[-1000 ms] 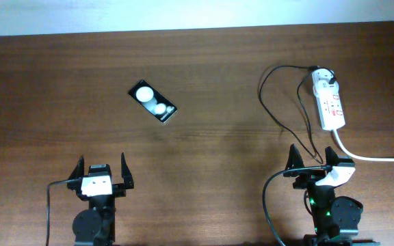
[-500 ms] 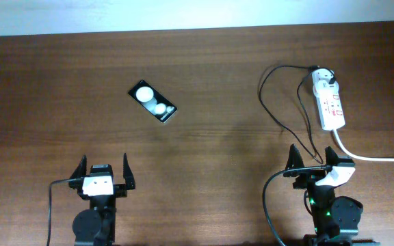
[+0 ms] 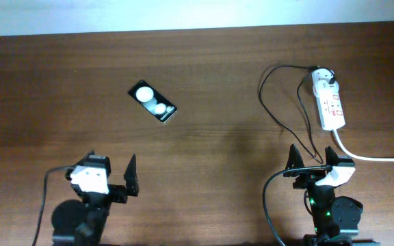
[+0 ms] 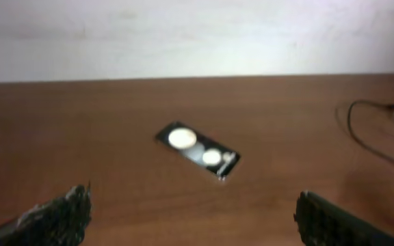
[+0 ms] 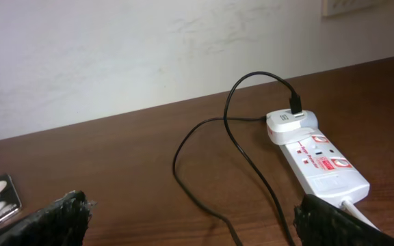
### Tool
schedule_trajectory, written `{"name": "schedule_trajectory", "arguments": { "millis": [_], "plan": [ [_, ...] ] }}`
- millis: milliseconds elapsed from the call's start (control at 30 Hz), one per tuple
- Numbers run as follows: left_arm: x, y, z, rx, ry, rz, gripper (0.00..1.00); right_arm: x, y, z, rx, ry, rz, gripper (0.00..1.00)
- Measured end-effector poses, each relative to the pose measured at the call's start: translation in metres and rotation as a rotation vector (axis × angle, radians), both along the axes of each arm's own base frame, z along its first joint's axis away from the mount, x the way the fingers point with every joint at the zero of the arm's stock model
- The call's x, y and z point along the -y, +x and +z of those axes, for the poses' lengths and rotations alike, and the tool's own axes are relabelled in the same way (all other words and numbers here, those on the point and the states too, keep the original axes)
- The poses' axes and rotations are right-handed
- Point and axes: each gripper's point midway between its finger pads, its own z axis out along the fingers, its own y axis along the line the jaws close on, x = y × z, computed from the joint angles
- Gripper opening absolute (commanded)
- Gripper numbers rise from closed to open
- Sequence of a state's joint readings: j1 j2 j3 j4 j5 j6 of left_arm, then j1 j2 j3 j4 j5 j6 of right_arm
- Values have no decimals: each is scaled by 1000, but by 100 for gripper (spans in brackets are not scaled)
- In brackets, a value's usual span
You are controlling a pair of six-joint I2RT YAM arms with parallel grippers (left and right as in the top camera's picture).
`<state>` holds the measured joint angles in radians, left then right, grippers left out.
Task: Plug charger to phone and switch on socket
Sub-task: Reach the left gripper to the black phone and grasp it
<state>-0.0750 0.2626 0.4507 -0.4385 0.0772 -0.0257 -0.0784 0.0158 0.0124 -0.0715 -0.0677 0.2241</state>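
The left gripper [image 4: 191,199] is spread wide and empty, raised at the near left of the bench [image 3: 211,150]. The phone [image 4: 198,149] lies flat beyond it toward the far side, with nothing plugged into it. The right gripper [image 5: 190,203] is likewise wide and empty at the near right. The charger [image 5: 287,124] has its adapter seated in the far end of the socket [image 5: 320,162] at the far right, and its cable loops back toward the right gripper. The plug tip seems to lie just by the adapter, well apart from the phone, though I cannot make it out. As I judge it, only the adapter end is done. Picking up the tip, plugging it into the phone and pressing the switch remain. Whether the switch is on cannot be told.
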Motion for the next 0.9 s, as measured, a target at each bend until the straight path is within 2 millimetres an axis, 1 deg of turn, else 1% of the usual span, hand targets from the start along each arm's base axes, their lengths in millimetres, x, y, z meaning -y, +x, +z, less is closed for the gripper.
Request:
{"name": "schedule_trajectory", "arguments": {
  "millis": [33, 67, 100, 133, 167, 200, 233, 267, 300, 333, 400, 433, 500, 567, 633, 667, 733, 767, 800, 867, 900],
  "plan": [
    [1, 0, 6, -27, -5, -5, 99, 0, 0, 0, 0, 0, 0, 99],
    [6, 5, 25, -68, -20, -24, 99, 0, 0, 0, 0, 0, 0, 99],
    [7, 5, 26, -114, -24, -31, 99, 0, 0, 0, 0, 0, 0, 99],
    [8, 2, 23, -198, -23, -34, 99, 0, 0, 0, 0, 0, 0, 99],
    [9, 13, 41, -279, -20, -36, 99, 0, 0, 0, 0, 0, 0, 99],
    [10, 19, 44, -316, -18, -37, 99, 0, 0, 0, 0, 0, 0, 99],
    [11, 24, 51, -426, -14, -36, 99, 0, 0, 0, 0, 0, 0, 99],
    [13, 38, 63, -465, -15, -41, 99, 0, 0, 0, 0, 0, 0, 99],
    [16, 40, 61, -554, -22, -57, 99, 0, 0, 0, 0, 0, 0, 99],
    [22, 50, 63, -582, -37, -82, 99, 0, 0, 0, 0, 0, 0, 99],
    [29, 51, 42, -698, -55, -111, 99, 0, 0, 0, 0, 0, 0, 99],
    [32, 53, 23, -788, -64, -120, 99, 0, 0, 0, 0, 0, 0, 99],
    [34, 59, -2, -891, -73, -126, 99, 0, 0, 0, 0, 0, 0, 99],
    [35, 67, -20, -967, -111, -90, 99, 0, 0, 0, 0, 0, 0, 99],
    [35, 75, -35, -1027, -188, -5, 99, 0, 0, 0, 0, 0, 0, 99],
    [31, 80, -39, -1038, -228, 66, 99, 0, 0, 0, 0, 0, 0, 99],
    [25, 86, -40, -1018, -236, 184, 99, 0, 0, 0, 0, 0, 0, 99],
    [28, 85, -40, -1009, -220, 234, 100, 0, 0, 0, 0, 0, 0, 99],
    [25, 89, -36, -983, -216, 294, 99, 0, 0, 0, 0, 0, 0, 99],
    [23, 101, -25, -946, -227, 341, 100, 0, 0, 0, 0, 0, 0, 99],
    [23, 111, -18, -927, -233, 352, 100, 0, 0, 0, 0, 0, 0, 99]
  ]
}}
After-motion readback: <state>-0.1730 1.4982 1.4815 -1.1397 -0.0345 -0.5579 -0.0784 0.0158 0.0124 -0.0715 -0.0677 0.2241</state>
